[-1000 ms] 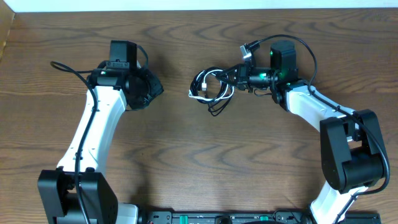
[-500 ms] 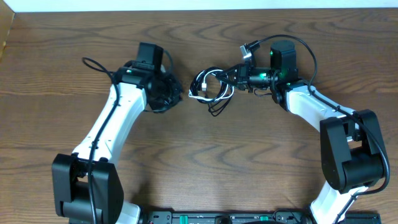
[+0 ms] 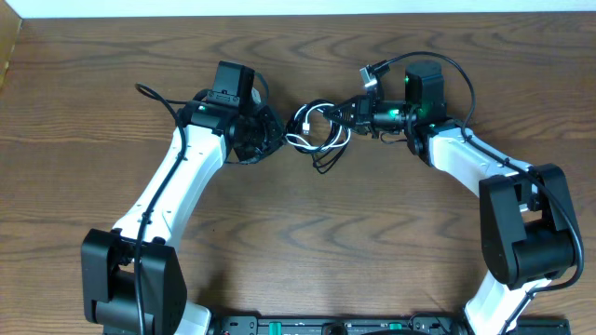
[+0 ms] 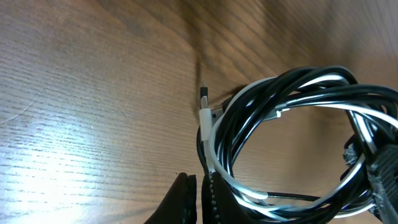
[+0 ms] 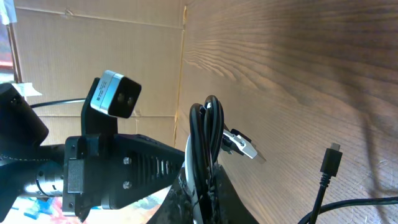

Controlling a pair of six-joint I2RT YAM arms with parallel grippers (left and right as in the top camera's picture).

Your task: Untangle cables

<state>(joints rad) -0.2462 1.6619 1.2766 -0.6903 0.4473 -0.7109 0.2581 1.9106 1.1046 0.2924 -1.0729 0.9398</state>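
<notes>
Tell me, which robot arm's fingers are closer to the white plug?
Left. The left fingers sit right beside the white plug, at the cable bundle's left edge. The right fingers pinch the cable bundle on its opposite side, farther from the plug.

Overhead: bright, even, diffuse light; worktop (image 3: 307, 251) grain sharp, shadows beside arms (image 3: 168, 186) soft and faint. White strip (image 3: 298, 6) along top edge blown out.
Left wrist: broad pale glare on worktop at lower left; dark shadow behind cables (image 4: 305, 78); cables close to lens, slightly soft, sheen on black strands.
Right wrist: grain crisp, soft shadow bands at right; right gripper (image 5: 200, 186) dark, blurred.
</notes>
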